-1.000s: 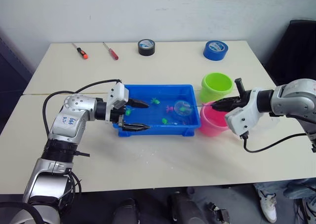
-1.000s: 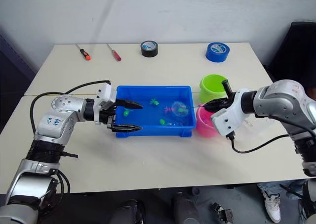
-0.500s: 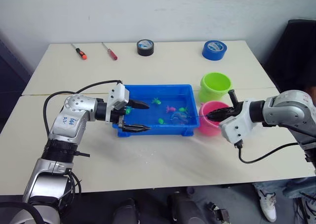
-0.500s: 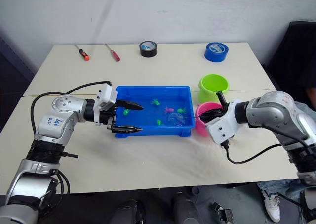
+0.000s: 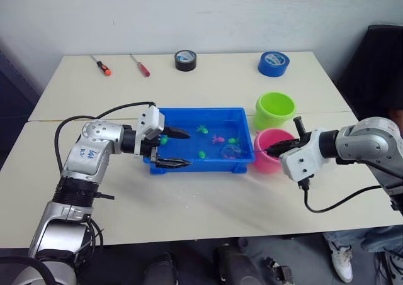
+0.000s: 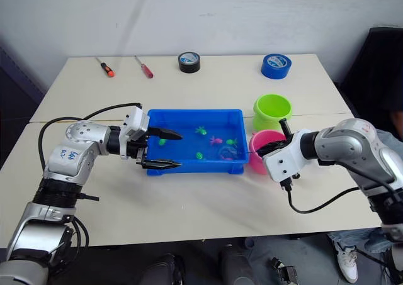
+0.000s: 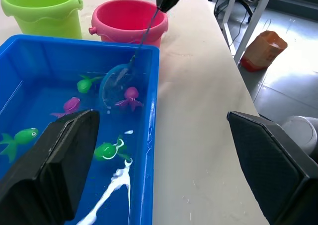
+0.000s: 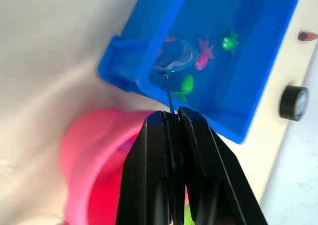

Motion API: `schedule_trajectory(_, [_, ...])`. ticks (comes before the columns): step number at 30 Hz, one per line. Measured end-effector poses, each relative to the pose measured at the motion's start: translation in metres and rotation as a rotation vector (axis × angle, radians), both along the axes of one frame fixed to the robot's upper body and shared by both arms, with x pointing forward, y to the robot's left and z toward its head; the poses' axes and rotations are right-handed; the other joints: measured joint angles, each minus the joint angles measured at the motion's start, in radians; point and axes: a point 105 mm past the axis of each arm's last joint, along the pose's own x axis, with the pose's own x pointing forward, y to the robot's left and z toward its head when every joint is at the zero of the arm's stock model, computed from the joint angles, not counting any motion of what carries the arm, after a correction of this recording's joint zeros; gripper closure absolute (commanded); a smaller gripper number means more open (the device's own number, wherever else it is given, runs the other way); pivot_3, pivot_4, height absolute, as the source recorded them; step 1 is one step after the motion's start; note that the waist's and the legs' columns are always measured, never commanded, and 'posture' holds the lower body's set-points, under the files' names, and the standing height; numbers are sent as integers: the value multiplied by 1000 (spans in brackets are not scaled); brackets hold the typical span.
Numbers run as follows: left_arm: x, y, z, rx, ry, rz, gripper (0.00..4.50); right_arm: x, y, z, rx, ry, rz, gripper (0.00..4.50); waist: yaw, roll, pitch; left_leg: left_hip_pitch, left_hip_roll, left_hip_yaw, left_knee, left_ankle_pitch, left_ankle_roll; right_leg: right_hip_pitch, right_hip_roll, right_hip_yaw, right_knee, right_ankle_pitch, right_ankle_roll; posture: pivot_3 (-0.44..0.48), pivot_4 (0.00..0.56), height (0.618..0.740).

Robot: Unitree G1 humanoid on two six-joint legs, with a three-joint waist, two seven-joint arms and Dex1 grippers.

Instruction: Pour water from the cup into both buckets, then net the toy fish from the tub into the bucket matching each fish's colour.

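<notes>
The net (image 5: 230, 150) lies dipped in the tub's (image 5: 189, 167) right end beside a pink fish (image 7: 130, 97), its wire handle running right over the pink bucket (image 5: 272, 150) into the right gripper (image 5: 274, 149), jaws pinching it. The left gripper (image 5: 179, 148), jaws spread, hangs above the left end of the tub's front wall.
</notes>
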Motion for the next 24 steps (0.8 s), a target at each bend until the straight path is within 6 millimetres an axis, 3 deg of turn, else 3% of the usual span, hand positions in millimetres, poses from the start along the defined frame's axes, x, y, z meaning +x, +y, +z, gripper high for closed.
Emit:
schedule_trajectory(6, [0, 0, 0, 0, -1, 1, 19, 3, 6, 2, 246, 167, -169, 4500, 3, 0, 0, 0, 0, 0, 0, 0, 0, 0, 0, 0, 0, 0, 0, 0, 150, 740])
schedule_trajectory(12, [1, 1, 1, -1, -6, 5, 19, 6, -7, -2, 556, 402, -407, 4500, 6, 0, 0, -1, 0, -1, 0, 0, 0, 0, 0, -1, -1, 0, 0, 0, 150, 740])
schedule_trajectory(17, [4, 0, 6, -4, -24, 3, 19, 1, -11, 1, 704, 503, -503, 4500, 5, 0, 0, -1, 0, -1, -1, 0, 0, 0, 0, -1, -2, 0, 0, 0, 150, 740])
schedule_trajectory(20, [8, -1, 12, -31, -13, 12, 19, -4, -13, 8, 799, 512, -532, 4500, 8, 0, 0, -2, -1, -2, -1, 0, 0, 0, 0, -1, -2, 0, 0, 0, 150, 740])
schedule_trajectory(24, [8, -13, 21, -101, 21, -18, 19, -21, -18, 34, 914, 459, -542, 4500, 12, 0, 0, -4, -1, -3, -1, 0, 0, 0, 0, -2, -4, 0, 0, 0, 150, 740])
